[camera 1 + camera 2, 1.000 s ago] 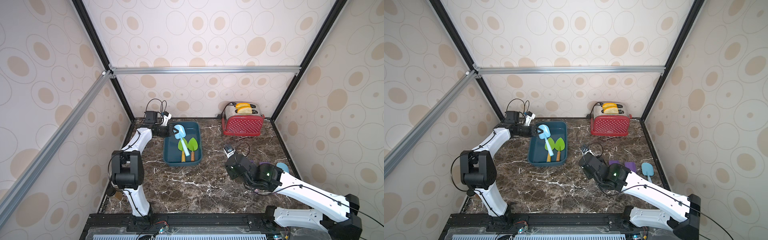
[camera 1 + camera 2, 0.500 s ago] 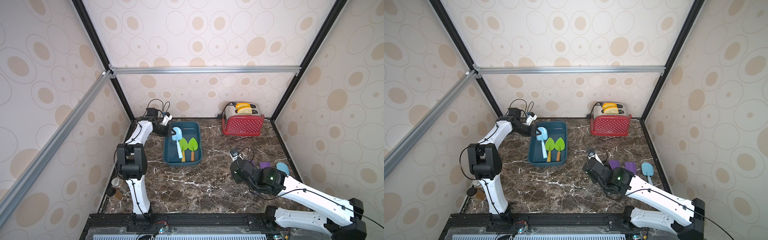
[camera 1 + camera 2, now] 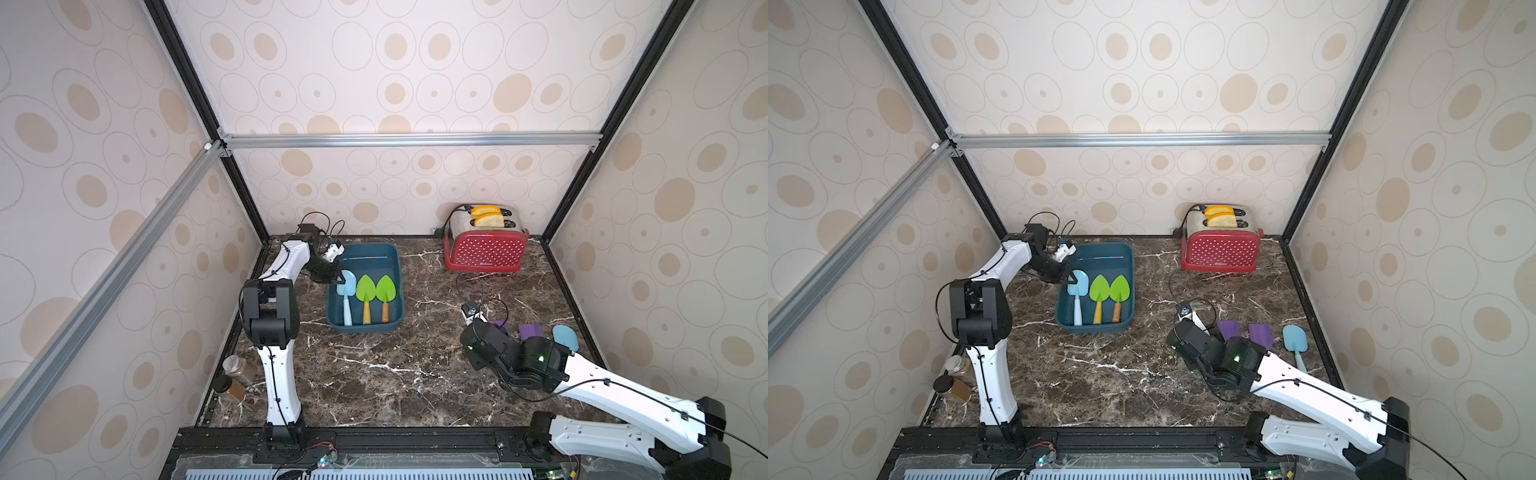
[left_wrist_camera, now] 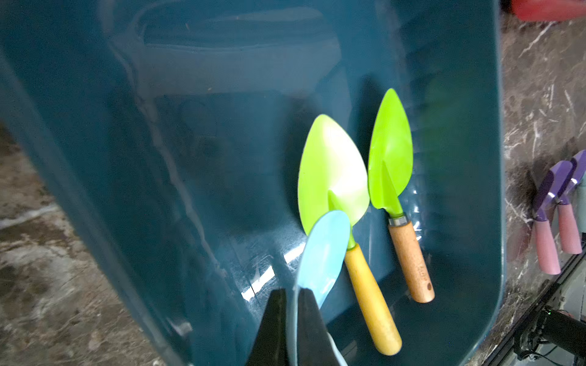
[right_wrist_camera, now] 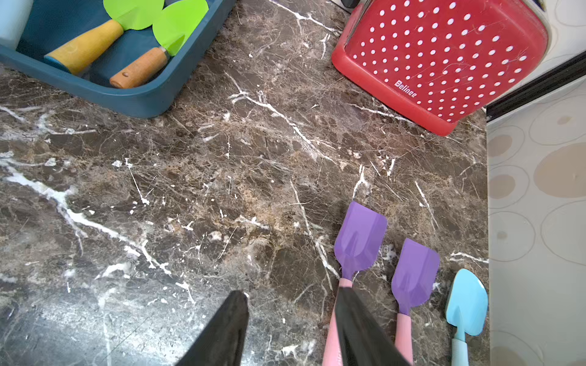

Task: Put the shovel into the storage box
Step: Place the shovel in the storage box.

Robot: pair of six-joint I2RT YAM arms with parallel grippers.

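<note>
Left wrist view: the left claw (image 4: 291, 317) is clenched on the blade edge of a pale blue shovel (image 4: 320, 253), which sits inside the teal box (image 4: 95, 126) along its left side, beside two green trowels (image 4: 333, 171). The right claw (image 5: 290, 293) gapes empty, one finger (image 5: 358, 317) crossing a purple shovel (image 5: 360, 240) at its pink handle.

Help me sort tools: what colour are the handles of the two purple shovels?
Pink; the handles show best in the right wrist view.

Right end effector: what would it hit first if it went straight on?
Probably the bare marble tabletop, just beside the nearest purple shovel; depth is unclear.
</note>
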